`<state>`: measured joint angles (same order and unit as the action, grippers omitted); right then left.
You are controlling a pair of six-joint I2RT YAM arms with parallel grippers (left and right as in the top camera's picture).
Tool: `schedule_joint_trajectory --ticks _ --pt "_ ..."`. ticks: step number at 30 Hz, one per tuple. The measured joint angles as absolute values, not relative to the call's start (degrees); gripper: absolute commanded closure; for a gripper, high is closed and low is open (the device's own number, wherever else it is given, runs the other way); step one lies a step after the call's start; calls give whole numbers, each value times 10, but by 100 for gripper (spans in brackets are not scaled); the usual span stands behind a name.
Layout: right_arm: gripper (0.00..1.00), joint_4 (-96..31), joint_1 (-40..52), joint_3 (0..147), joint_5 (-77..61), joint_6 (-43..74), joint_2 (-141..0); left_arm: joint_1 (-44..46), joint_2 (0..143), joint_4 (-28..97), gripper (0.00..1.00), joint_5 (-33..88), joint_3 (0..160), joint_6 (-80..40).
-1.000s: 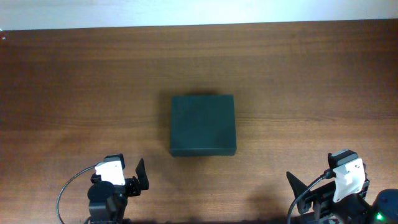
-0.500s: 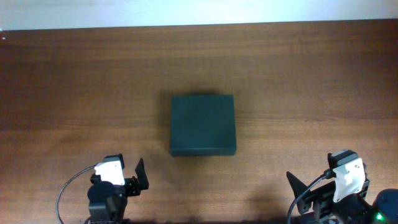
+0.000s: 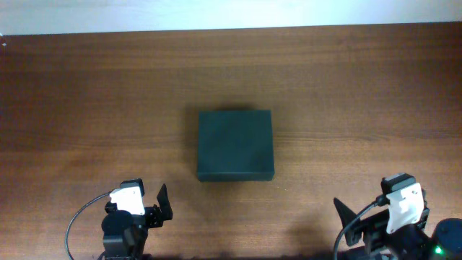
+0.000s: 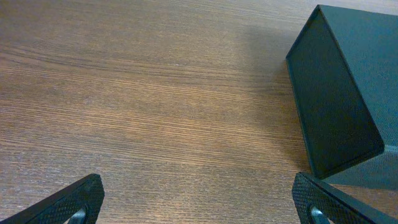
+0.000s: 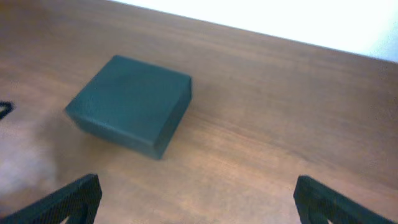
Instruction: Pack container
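The dark green-black matte rectangular box [image 3: 236, 144] sits shut mid counter [image 3: 86, 94], apart from both claws. The left claw [image 4: 199, 193] and right claw [image 5: 196, 196] gape wide, empty. The box is probably light, stiff and smooth: grip its 2 side walls.

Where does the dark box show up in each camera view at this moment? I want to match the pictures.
Overhead: the box lies near the middle of the picture, whole.
Left wrist: the box fills the upper right and is cut off by the right edge.
Right wrist: the box sits left of centre, whole, seen at a slant.
Shared landmark: the brown wooden table under the box shows in all three.
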<state>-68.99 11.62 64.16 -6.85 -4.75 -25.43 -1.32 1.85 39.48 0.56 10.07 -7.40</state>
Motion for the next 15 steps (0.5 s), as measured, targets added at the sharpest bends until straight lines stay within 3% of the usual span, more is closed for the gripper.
schedule_joint_trajectory --ticks 15 --pt "1 -449 116 239 7 -48 -69 -13 16 395 1 4 100 -74"
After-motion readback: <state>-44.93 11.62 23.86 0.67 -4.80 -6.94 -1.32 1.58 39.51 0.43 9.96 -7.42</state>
